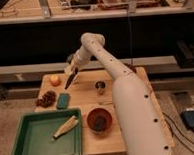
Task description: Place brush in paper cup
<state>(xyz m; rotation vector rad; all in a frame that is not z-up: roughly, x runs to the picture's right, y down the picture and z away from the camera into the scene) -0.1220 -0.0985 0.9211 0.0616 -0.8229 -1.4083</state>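
On the wooden worktop (124, 135) a green rectangular plastic tray (30, 147) holds a pale corn husk (65, 126). Beside it sits a reddish-brown round bowl (99, 120). Farther back lie a teal rectangular sponge (63, 100), a dark grape cluster (46, 99), an orange round fruit (54, 80) and a small shiny metal cup (100, 87).

The tool (70, 70) hangs above the worktop's back left, near the fruit.

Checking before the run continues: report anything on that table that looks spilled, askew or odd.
Nothing looks spilled or broken. The one odd thing: no paper cup shows; only a small metal cup stands mid-table. The gripper hangs over the far left part of the table, the brush slanting down from it.
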